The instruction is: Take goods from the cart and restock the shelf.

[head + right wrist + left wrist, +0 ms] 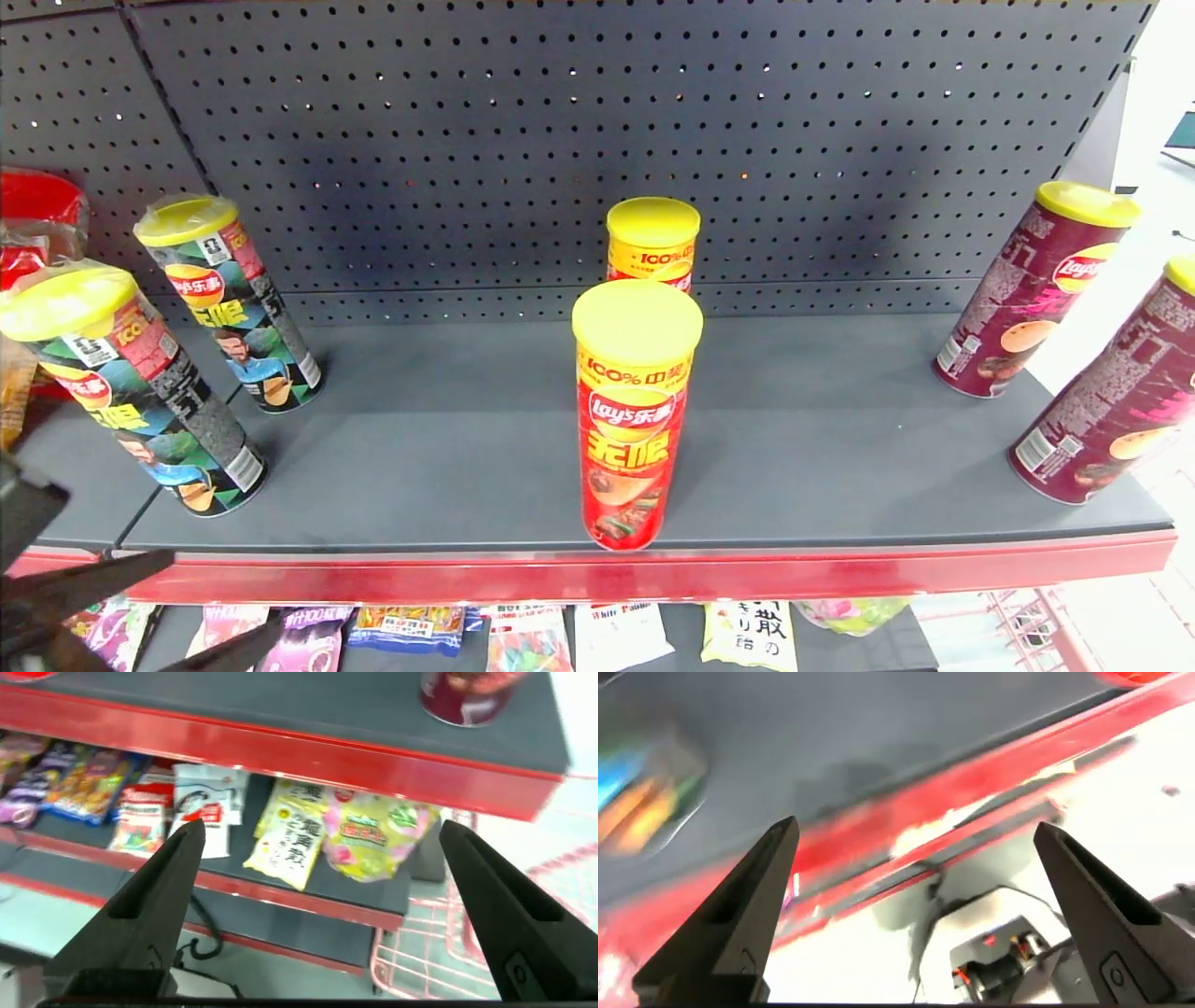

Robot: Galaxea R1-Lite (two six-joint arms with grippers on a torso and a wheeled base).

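Shelf (840,448): flat matte dark-grey deck with a glossy red front lip (709,577) and a perforated grey back panel (560,140) rising at 12 o'clock. Six tall cylindrical chip tubes stand on it, each capped with a yellow plastic lid, so their contents cannot be seen. The front red tube (633,439) is at centre, upright and near the lip. The rear red tube (652,243) is just behind it toward 12 o'clock, its lower part hidden. At 9 o'clock are the front green-black tube (140,401) and the rear green-black tube (233,308), standing apart. At 3 o'clock are the rear maroon tube (1032,294) and the front maroon tube (1111,401), also apart. The lower shelf (308,899) carries flat, crinkly snack packets. The head view catches their top edges at 6 o'clock; the right wrist view gives them whole: white packet (201,807), pale yellow packet (290,831) and green-and-pink bag (378,831), side by side. That view also takes in a pink wire frame (448,952) beyond the shelving. The left wrist view is blurred, with the red lip slanting across and the grey deck beyond. Left hand (917,826): dark wedge fingers spread wide and empty, below the lip at 7 o'clock in the head view. Right hand (322,823): spread wide and empty, before the lower shelf.
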